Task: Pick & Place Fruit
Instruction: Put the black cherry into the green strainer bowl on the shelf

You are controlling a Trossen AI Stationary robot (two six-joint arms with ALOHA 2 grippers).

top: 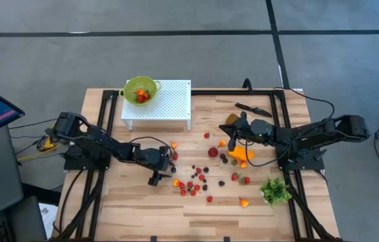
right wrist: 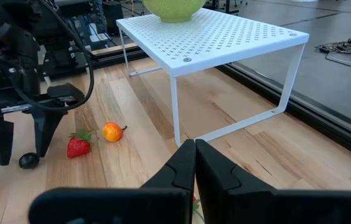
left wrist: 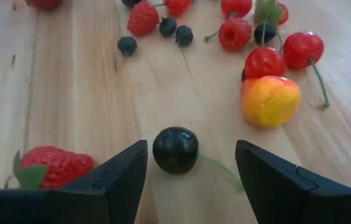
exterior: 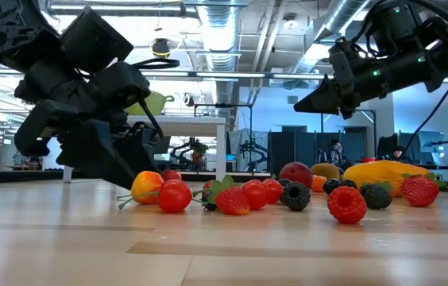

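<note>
Hovering low over the table (top: 142,202), the left gripper (left wrist: 185,168) is standing with fingers apart around a dark berry (left wrist: 175,150) lying on the wood between them; closing squarely should be keeping it from rolling, while the right gripper (right wrist: 194,163), pressed together, is waiting mid-table

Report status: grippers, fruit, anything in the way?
Left gripper low, fingers open astride a dark berry, not closed. Right gripper shut, empty, raised. Strawberry beside one left finger; orange fruit just ahead.
</note>
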